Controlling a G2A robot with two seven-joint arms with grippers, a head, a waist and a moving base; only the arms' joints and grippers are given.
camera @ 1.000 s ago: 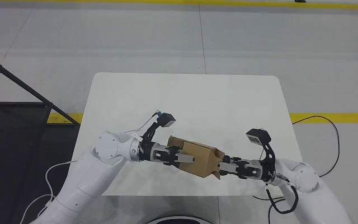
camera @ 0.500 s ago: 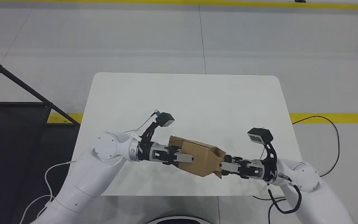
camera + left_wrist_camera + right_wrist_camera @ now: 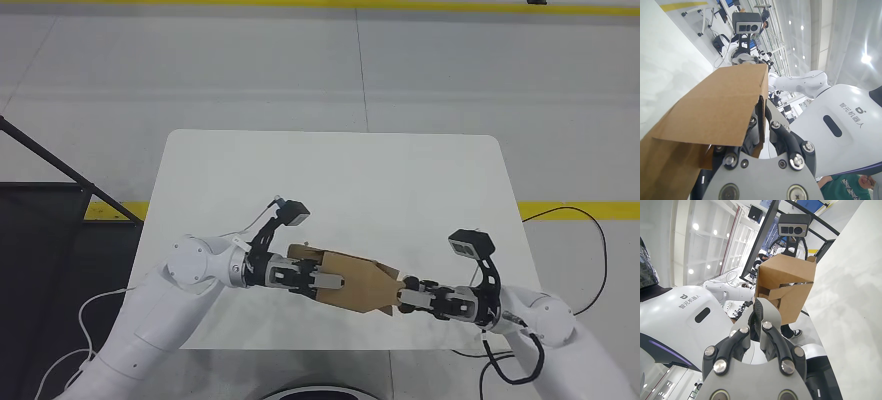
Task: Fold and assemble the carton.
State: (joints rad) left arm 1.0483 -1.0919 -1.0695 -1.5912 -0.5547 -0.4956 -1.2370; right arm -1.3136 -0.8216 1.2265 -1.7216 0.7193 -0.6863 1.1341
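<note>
1 carton [image 3: 350,281], brown, already opened into a tube, held lengthwise left to right over the near middle of the counter [image 3: 400,180]. It's held up well clear of the surface, between the two end effectors.

Left end effector [image 3: 318,283] is at the carton's left end, clamped on 1 side wall; its wrist view shows the cardboard edge running between the fingers. Likely an anchor grip, so the carton doesn't slide or twist when it gets pushed from the other end.

Right end effector [image 3: 408,297] is at the right end, narrow, fingers together, with the tip against the end flaps [image 3: 780,292]. Together like that it looks like a grasp on an end flap, just starting to let go. The flaps are part-folded and the end isn't closed; I make out 2 of them.

Count: 1 carton, 2 end effectors, both on it at opposite ends, 1 counter.
</note>
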